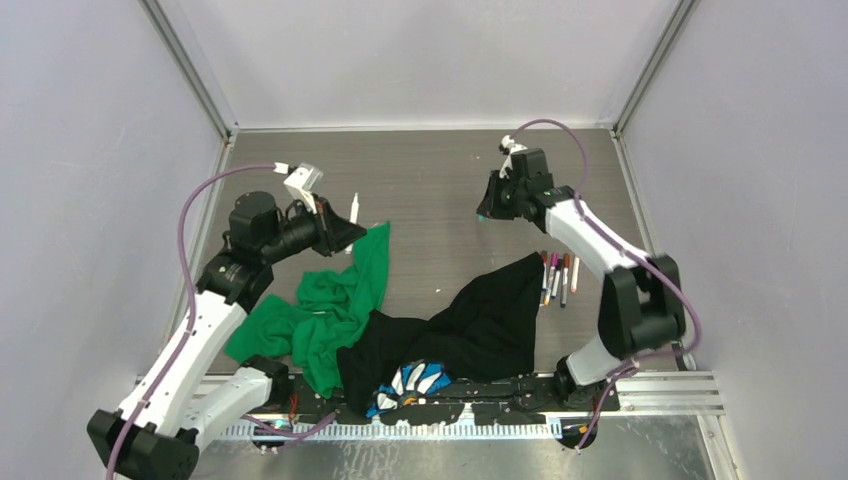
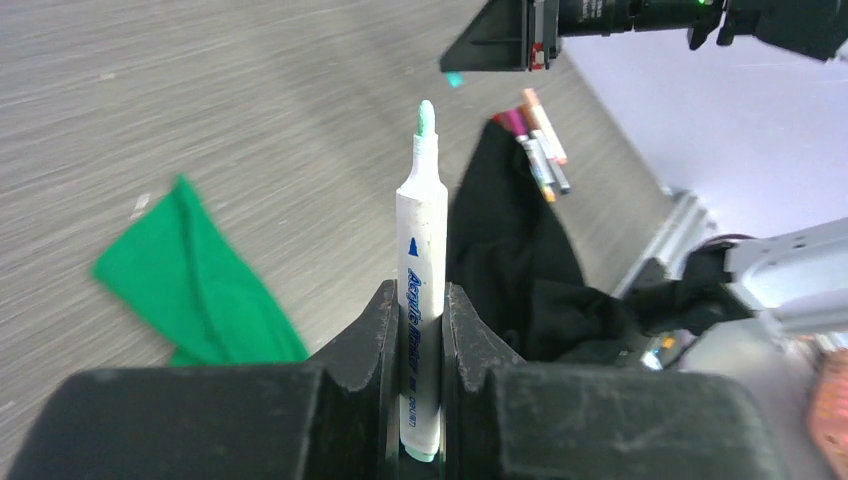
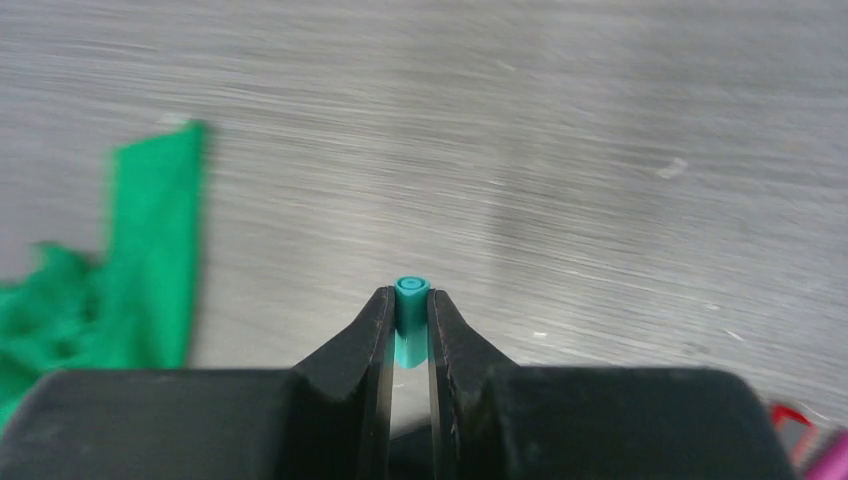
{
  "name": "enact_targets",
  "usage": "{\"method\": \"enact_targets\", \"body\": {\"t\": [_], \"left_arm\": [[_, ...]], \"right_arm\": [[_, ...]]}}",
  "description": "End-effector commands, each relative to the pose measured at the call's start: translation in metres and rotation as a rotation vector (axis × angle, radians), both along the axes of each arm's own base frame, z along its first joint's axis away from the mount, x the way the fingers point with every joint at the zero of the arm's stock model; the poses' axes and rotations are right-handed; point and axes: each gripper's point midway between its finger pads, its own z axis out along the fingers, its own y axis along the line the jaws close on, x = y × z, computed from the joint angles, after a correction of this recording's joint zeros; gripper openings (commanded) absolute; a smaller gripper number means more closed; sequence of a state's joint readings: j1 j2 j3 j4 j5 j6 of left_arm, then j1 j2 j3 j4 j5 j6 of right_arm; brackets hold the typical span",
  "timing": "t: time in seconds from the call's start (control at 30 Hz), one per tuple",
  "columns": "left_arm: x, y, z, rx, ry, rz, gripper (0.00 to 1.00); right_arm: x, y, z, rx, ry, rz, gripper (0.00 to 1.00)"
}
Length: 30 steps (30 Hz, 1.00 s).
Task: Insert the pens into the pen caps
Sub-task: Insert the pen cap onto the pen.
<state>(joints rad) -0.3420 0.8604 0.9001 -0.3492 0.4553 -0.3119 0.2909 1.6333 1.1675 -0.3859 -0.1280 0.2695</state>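
A white-barrelled pen (image 2: 421,250) with a pale teal tip stands clamped between the jaws of my left gripper (image 2: 415,300), uncapped tip pointing away. From above, the same pen (image 1: 353,208) juts out of the left gripper (image 1: 348,236) over the table's left half. My right gripper (image 3: 408,300) is shut on a small teal pen cap (image 3: 411,310), which pokes out past the fingertips. In the top view the right gripper (image 1: 487,211) hangs above the back middle of the table, apart from the pen. Several capped pens (image 1: 558,276) lie side by side at the right.
A green cloth (image 1: 340,305) and a black cloth (image 1: 480,320) lie crumpled across the near middle of the table. A blue and white striped item (image 1: 420,380) sits at the front edge. White walls enclose the wood-grain table (image 1: 430,170).
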Motion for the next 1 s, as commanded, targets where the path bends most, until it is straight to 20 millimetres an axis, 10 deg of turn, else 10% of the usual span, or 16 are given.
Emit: {"method": "enact_targets", "body": {"t": [0.0,0.2,0.37,0.97], "left_arm": [[-0.01,-0.038,0.038,-0.2,-0.07,-0.225,0.0],[0.005,-0.058,0.058,-0.295,-0.182,-0.308,0.0],[0.001,-0.079,0.035,-0.27,-0.235,-0.332,0.0],[-0.038,-0.115,0.013,-0.261,-0.144,-0.519,0.0]], "right_arm": [[-0.018,0.057,0.119,0.426,-0.265,0.154,0.01],[-0.053,0.09,0.224,0.855,-0.514,0.348,0.01],[-0.094,0.104,0.261,1.128,-0.669,0.456,0.01],[-0.141,0.113,0.27,1.329,-0.804,0.541,0.01]]}}
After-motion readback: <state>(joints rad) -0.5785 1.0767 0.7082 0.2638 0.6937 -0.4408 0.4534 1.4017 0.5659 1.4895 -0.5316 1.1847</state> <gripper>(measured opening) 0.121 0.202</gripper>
